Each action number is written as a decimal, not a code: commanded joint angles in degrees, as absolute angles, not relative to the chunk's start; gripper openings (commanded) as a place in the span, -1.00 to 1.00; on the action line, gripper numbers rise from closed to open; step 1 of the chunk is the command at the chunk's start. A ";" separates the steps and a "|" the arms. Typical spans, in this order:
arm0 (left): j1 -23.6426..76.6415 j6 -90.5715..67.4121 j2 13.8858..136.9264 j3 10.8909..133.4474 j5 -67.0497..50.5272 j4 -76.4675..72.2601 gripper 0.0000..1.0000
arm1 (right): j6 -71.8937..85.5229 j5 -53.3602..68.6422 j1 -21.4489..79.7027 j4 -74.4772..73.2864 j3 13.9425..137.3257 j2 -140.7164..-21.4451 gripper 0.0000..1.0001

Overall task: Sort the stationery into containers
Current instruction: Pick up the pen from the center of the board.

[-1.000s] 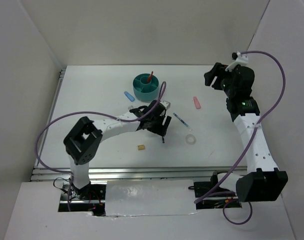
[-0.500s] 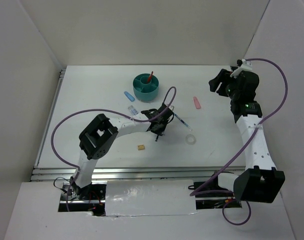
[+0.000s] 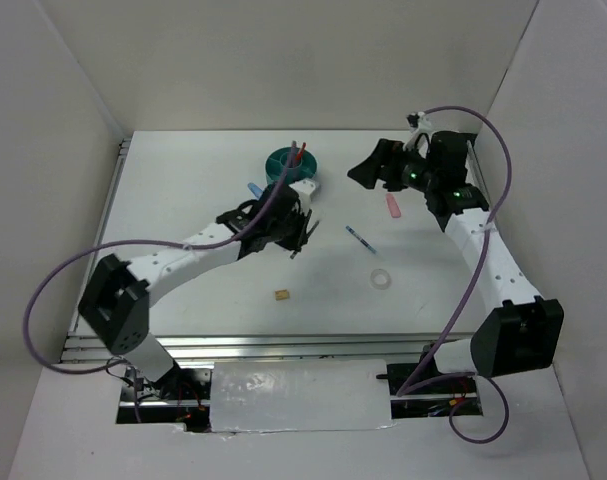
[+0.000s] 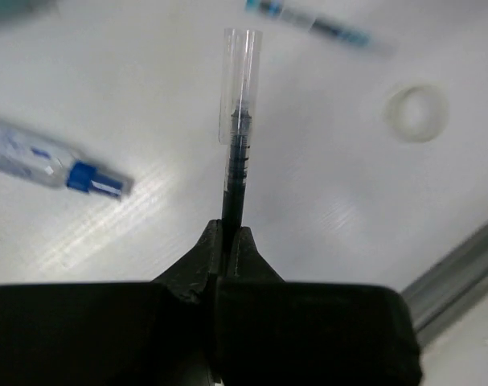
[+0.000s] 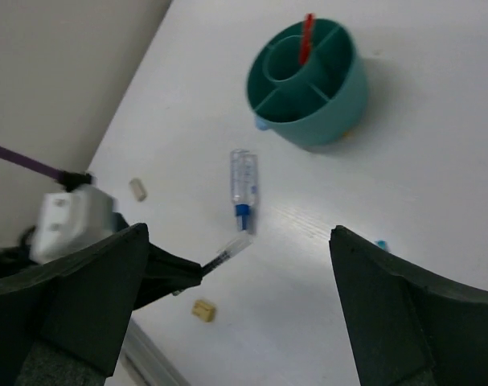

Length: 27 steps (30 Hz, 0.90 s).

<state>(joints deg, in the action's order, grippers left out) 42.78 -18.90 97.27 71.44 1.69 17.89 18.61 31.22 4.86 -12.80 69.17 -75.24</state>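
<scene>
We see the white counter (image 3: 183, 190) carrying everything. The round teal organiser (image 5: 332, 121) stands just past the left gripper (image 4: 227, 241), with that arm's wrist covering part of it from above. A red pen (image 5: 306, 36) leans out of its central cup.

The left gripper's fingers are pressed together on the thin dark pen (image 4: 235, 149). They pinch it near 1 end, so the shaft and its clear cap stick straight out ahead of the tips. The right gripper (image 3: 368, 170) hangs over the far right of the counter, well apart from the left one. Its 2 fingers are spread wide with nothing between them, and the organiser lies ahead of it.

A clear tube with a blue end (image 5: 242, 186) lies flat close beside the left gripper, between it and the organiser. A blue-white pen (image 3: 360, 238) lies further out beyond the held pen's cap. The clear tape ring (image 4: 418, 113) lies flat ahead of the left gripper, off to the side opposite the tube.

The pink eraser (image 3: 391, 205) rests just beside the right gripper. The light blue eraser (image 3: 253, 187) sits next to the organiser's wall, near the left gripper. There are 2 tiny tan blocks — the first tan block (image 5: 137, 188) lies near the tube, and the second tan block (image 3: 281, 295) lies on the near side of the left gripper.
</scene>
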 commanded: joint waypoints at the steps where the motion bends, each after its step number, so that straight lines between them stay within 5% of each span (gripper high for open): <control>1: 42.54 -15.47 87.20 72.07 -4.13 11.25 -1.00 | 23.28 38.58 8.61 -6.95 73.73 -77.43 0.98; 9: 40.52 -18.10 81.74 73.47 -6.24 12.30 -1.00 | 27.15 42.10 16.78 -4.66 82.17 -86.47 0.84; 13: 39.47 -18.45 81.12 74.97 -4.14 13.09 -1.00 | 30.23 44.73 18.63 -3.25 84.99 -89.82 0.48; 27: 35.33 -20.65 80.42 78.31 -2.55 13.80 -1.00 | 41.57 45.26 19.42 -0.44 82.97 -92.98 0.58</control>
